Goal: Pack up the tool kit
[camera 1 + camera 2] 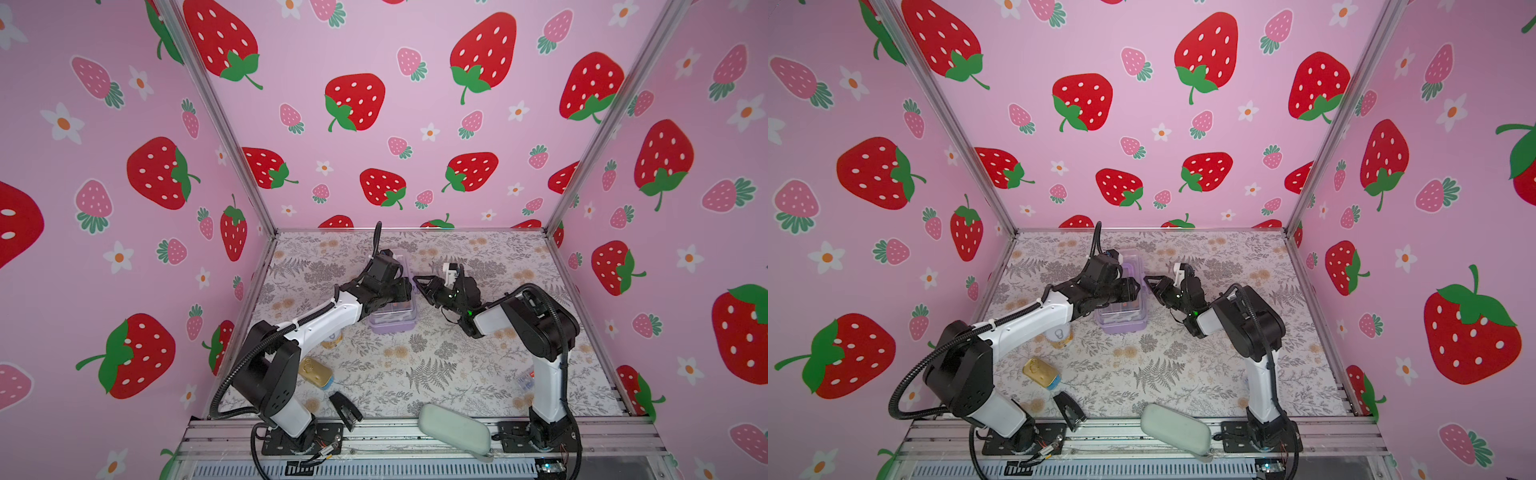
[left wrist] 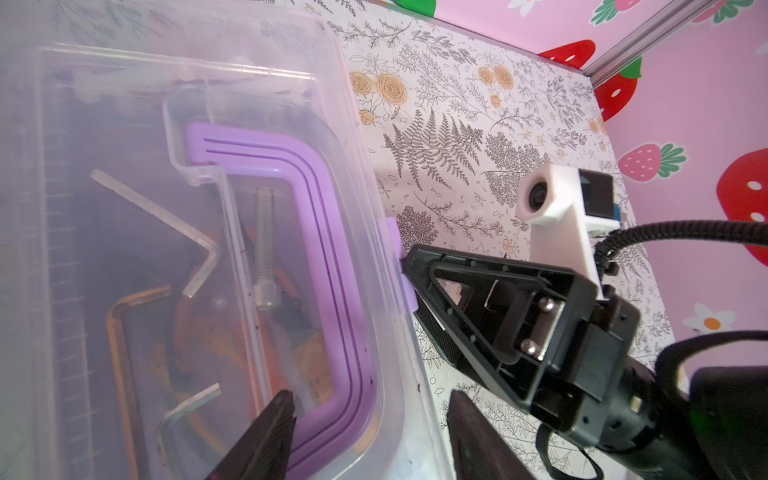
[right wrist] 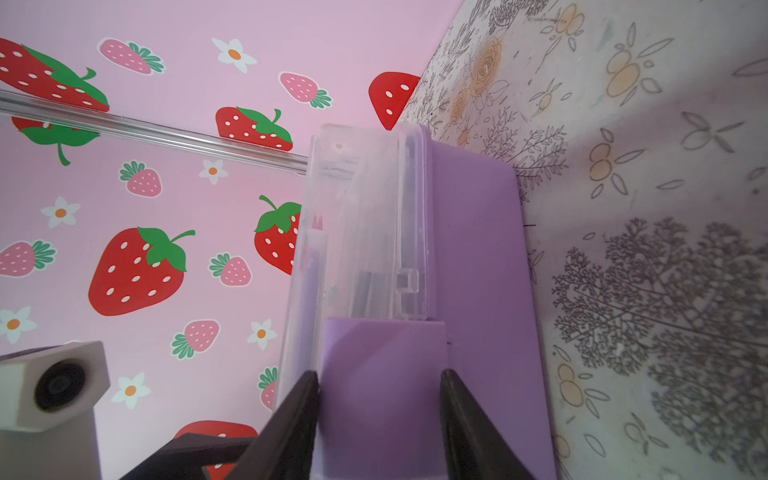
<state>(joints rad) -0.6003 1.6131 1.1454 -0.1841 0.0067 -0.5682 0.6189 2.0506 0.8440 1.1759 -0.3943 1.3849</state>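
While lidded, one tool kit (image 1: 1121, 323), two tins (image 1: 1040, 370) (image 1: 1060, 336).

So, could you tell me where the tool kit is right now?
In both top views the tool kit sits centrally under the left gripper, with the right gripper at its right side.

No legible text, label, brand or number on anything in view.
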